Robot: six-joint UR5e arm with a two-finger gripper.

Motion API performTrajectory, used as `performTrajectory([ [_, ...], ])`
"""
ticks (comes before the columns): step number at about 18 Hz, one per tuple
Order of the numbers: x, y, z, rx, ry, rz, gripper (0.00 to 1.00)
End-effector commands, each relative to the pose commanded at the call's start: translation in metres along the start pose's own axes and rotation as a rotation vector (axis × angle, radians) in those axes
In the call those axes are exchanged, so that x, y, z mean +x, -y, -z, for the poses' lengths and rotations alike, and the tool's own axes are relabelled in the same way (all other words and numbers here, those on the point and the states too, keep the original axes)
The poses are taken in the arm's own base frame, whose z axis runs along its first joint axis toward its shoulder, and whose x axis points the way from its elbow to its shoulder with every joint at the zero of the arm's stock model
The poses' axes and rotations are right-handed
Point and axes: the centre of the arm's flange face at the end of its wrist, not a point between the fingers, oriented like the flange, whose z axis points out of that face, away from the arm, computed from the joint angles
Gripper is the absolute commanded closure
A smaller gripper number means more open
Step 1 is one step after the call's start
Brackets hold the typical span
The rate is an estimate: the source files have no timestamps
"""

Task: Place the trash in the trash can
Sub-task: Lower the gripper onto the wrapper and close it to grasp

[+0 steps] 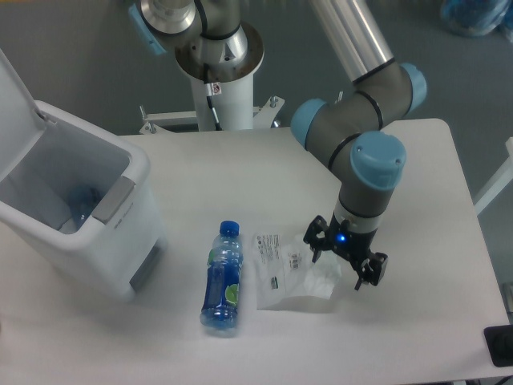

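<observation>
Bottle [222, 278] lies flat mid-table, long axis near-far, blue cap pointing away from camera. Wrapper [292, 270] lies just right of it. Gripper [345, 257], fingers spread and holding nothing, over wrapper's right edge. Trash can [72, 212] at left, lid open.

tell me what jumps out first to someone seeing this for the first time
The gripper hangs open over the right edge of the whitish wrapper near the table's middle. Just left of it lies the blue bottle on its side, cap pointing away. At far left the big white trash can stands with its lid up.
</observation>
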Motion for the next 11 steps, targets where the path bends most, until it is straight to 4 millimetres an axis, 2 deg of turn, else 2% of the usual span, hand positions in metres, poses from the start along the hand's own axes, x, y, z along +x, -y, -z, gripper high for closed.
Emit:
performTrajectory([
  [4, 0.007, 0.008, -0.018, -0.018, -0.049, 0.029, 0.0],
  [6, 0.019, 0.018, -0.024, -0.031, -0.084, 0.022, 0.0],
  [11, 0.013, 0.032, -0.023, -0.038, -0.108, 0.004, 0.0],
])
